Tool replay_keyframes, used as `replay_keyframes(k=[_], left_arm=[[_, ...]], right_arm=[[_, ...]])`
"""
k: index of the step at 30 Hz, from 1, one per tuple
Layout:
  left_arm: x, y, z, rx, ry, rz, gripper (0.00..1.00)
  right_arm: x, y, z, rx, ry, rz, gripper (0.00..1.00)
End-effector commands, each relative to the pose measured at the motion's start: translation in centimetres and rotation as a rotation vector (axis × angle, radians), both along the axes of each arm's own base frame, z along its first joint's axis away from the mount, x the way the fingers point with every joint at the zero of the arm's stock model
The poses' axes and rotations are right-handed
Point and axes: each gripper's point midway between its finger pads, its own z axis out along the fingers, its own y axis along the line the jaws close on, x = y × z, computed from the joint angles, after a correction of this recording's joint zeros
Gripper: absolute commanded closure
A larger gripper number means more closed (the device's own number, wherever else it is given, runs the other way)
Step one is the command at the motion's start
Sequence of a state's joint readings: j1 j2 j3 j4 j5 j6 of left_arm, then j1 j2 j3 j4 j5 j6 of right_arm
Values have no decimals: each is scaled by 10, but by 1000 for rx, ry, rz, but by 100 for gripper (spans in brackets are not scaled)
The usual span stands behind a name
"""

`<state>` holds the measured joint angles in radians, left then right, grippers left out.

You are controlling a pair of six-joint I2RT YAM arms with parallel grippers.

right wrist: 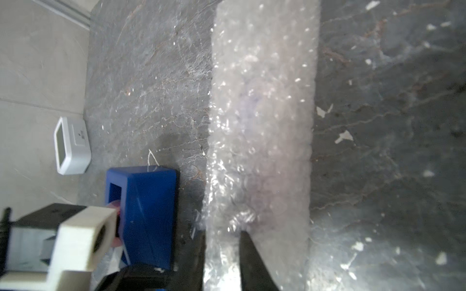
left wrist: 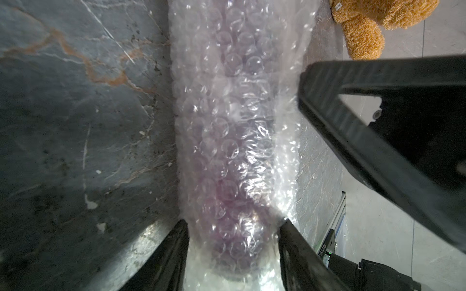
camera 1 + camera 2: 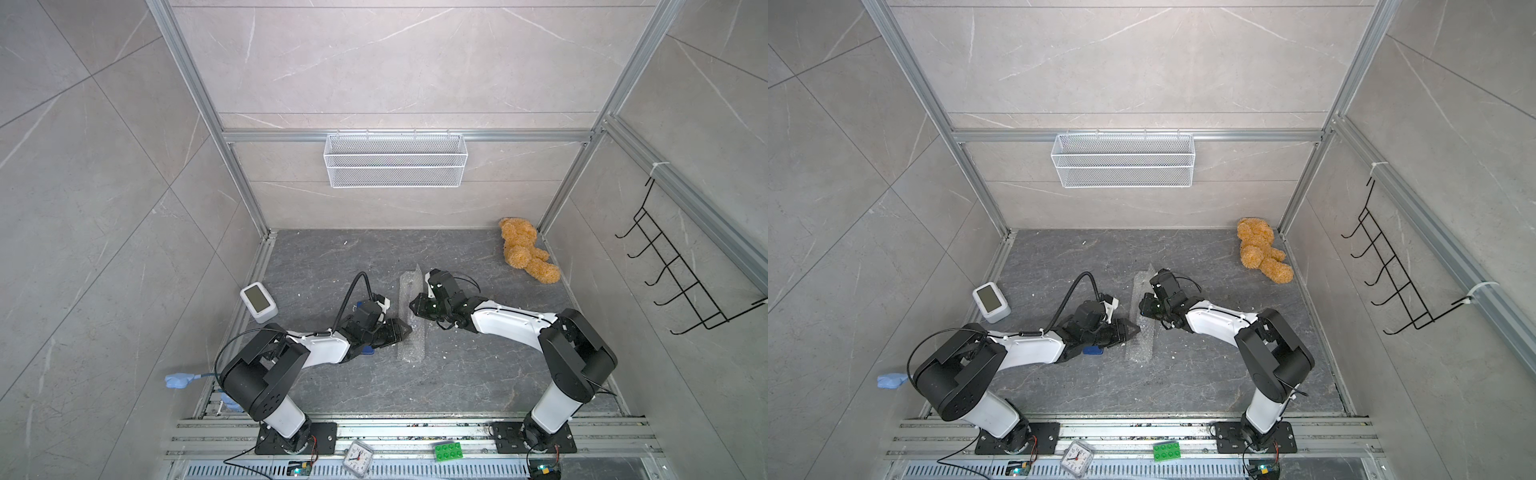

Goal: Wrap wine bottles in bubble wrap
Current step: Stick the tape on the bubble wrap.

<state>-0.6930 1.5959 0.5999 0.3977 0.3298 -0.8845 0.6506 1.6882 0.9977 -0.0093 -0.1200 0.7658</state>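
Left gripper [image 2: 234, 224] straddles the squashy clear bubble wrap [image 2: 234, 100] at the probably fragile purple glass bottle [image 2: 227, 194]'s body, the sound place to hold it; right gripper [image 1: 222, 241]'s jaws unclear.

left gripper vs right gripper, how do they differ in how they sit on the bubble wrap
The left gripper straddles the whole roll of bubble wrap, one finger on each side; the right gripper brackets only a strip along one edge. The left gripper's jaws stand wider than the right gripper's. Both are at the same roll lying on the table.
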Motion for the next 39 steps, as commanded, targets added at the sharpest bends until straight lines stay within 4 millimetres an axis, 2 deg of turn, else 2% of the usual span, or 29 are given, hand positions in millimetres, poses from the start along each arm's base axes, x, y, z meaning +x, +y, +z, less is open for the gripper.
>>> replay_keyframes(k=[1,3,6,12,16,20,27,31,34,39], left_arm=[[-25,20,-46,108,151,24,43],[-24,17,-47,98,150,35,43],[-24,10,-48,80,147,53,43],[-24,-6,-49,34,138,80,44],[-25,-11,-48,18,132,86,47],[-24,-9,-44,19,112,95,48],[-26,-7,-39,54,88,60,46],[-27,-6,-37,82,74,34,43],[-28,-5,-35,108,60,11,41],[-30,3,-29,170,23,-34,36]], right_arm=[[-2,-14,47,-46,-91,-2,54],[-8,-28,56,-105,-109,-6,47],[-22,-38,47,-168,-58,23,39],[-47,-26,4,-86,87,71,32],[-50,-18,-5,-57,108,78,32],[-52,-13,-16,-90,131,109,34],[-49,-4,-33,-147,161,168,47],[-49,0,-40,-189,180,200,46],[-48,-1,-45,-226,186,211,45],[-47,-9,-53,-303,181,228,56]])
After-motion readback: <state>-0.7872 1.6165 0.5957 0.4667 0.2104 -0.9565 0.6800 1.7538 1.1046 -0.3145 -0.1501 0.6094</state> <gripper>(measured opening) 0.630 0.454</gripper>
